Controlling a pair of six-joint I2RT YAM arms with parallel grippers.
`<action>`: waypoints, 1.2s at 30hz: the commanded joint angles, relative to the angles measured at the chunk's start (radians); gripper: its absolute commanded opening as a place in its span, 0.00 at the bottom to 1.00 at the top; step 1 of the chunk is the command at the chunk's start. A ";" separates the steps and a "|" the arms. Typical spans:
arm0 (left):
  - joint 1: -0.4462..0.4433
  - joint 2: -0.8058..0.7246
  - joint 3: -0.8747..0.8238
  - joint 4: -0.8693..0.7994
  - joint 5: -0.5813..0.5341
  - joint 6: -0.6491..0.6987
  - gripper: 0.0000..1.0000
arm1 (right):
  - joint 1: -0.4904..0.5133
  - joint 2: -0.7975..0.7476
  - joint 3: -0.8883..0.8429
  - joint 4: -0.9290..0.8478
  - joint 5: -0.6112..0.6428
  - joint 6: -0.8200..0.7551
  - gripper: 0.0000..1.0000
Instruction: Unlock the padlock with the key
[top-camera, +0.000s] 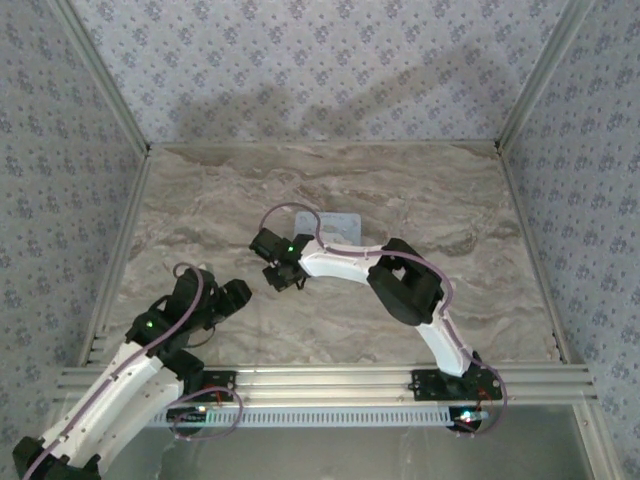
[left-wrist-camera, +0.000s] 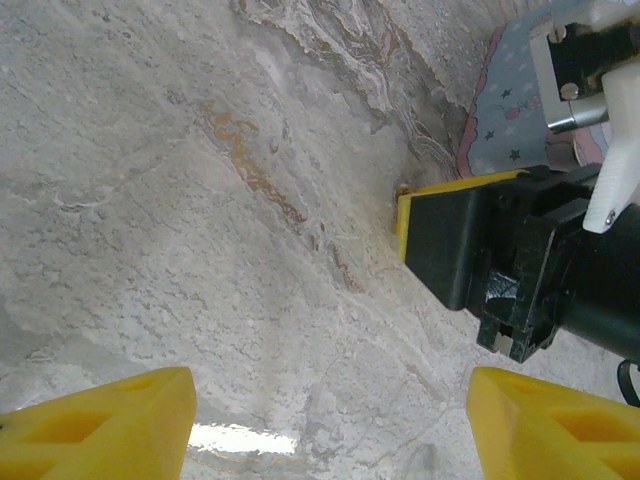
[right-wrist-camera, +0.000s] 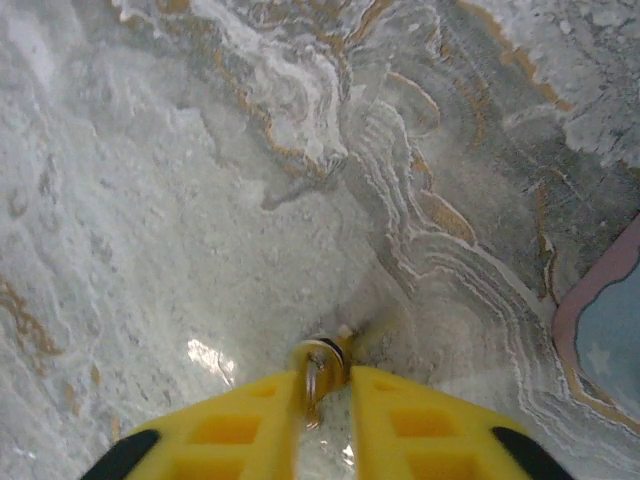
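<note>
Slippage seems the risk: right tool (right-wrist-camera: 325, 390) pinches the small metal key (right-wrist-camera: 322, 362) only at its tips, low on the worktop (right-wrist-camera: 200, 200); left tool (left-wrist-camera: 330, 425) hangs wide open, empty.

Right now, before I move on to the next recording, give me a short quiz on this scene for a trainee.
1. True or false: the left gripper holds something.
2. What does the right gripper pinch? A) a small metal piece B) a cloth C) nothing
3. Which thing lies on the table near the right gripper?
Key: 1 false, open and empty; 2 A; 3 the light blue tin.
</note>
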 joint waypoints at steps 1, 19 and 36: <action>-0.002 -0.024 -0.007 -0.045 -0.018 -0.032 0.72 | 0.012 0.042 0.015 -0.042 0.033 -0.009 0.15; 0.001 -0.073 0.002 -0.061 -0.032 -0.029 0.74 | 0.022 -0.325 -0.247 0.193 0.045 -0.044 0.00; -0.001 -0.098 -0.001 0.260 0.168 0.044 0.78 | -0.023 -0.538 -0.292 0.203 -0.154 0.004 0.00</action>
